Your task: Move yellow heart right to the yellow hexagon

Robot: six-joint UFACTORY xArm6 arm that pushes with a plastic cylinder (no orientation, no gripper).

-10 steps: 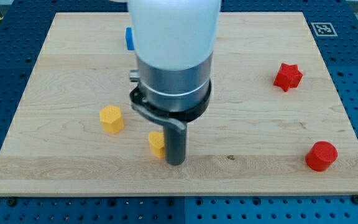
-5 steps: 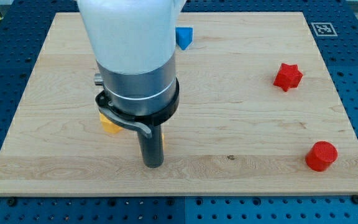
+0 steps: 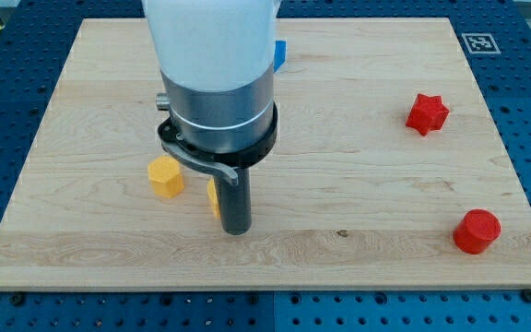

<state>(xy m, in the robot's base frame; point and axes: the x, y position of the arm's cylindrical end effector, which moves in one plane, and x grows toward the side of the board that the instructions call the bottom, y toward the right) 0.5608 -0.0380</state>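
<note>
The yellow hexagon lies on the wooden board at the view's left of centre. The yellow heart lies just to its right, mostly hidden behind my rod, with only its left edge showing. A small gap separates the heart from the hexagon. My tip rests on the board against the heart's right side, slightly below it.
A blue block peeks out behind the arm's body near the view's top. A red star lies at the right. A red cylinder lies at the lower right near the board's edge.
My tip swept left and then came back a little to the right. The yellow heart has moved left, closer to the hexagon. The hexagon is uncovered again.
</note>
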